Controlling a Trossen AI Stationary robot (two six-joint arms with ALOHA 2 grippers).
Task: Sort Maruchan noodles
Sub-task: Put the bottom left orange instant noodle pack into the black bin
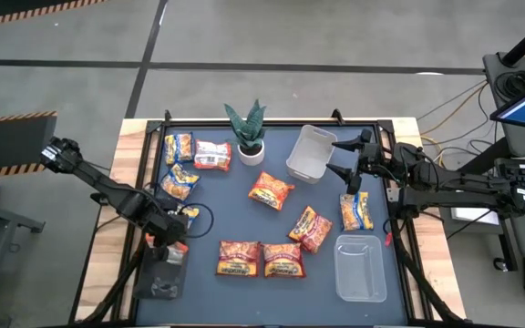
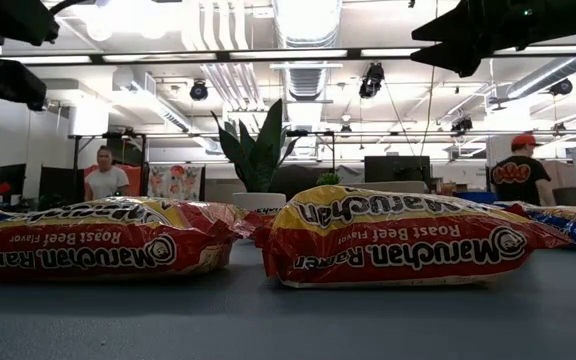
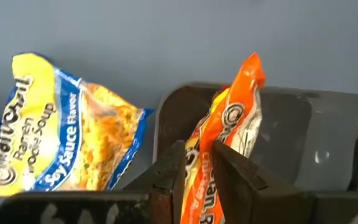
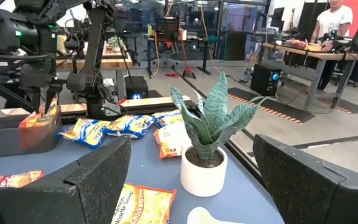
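The left gripper (image 3: 194, 171) is closed on an orange Maruchan packet (image 3: 229, 134), pinching it near one end so that it stands on edge, tilted, over the dark-looking bin (image 1: 160, 273) at the table's front-left corner. In the left wrist view the packet's free end sits at or just inside the bin's near wall; whether it touches the bottom cannot be told. A yellow-and-blue soy sauce packet (image 3: 61, 140) lies on the mat just beside that bin.

The step in hand looks like the drop into the bin. To do it well, the packet's far end should be well inside the rim before the fingers part, since a packet held on edge can catch the wall and tip out onto the mat. Lowering a little and letting go over the bin's middle seems safer than releasing at the wall. The soy sauce packet lies close enough that a sideways swing could nudge it.

The right gripper (image 4: 191, 180) stands wide open and empty, hovering near the upright clear bin (image 1: 310, 153) by the potted plant (image 1: 247, 137), just behind a yellow-and-blue packet (image 1: 356, 211). Two roast beef packets (image 1: 261, 259) lie side by side at the table's front, right of the left gripper's bin, and most of the sorting appears still to be done.
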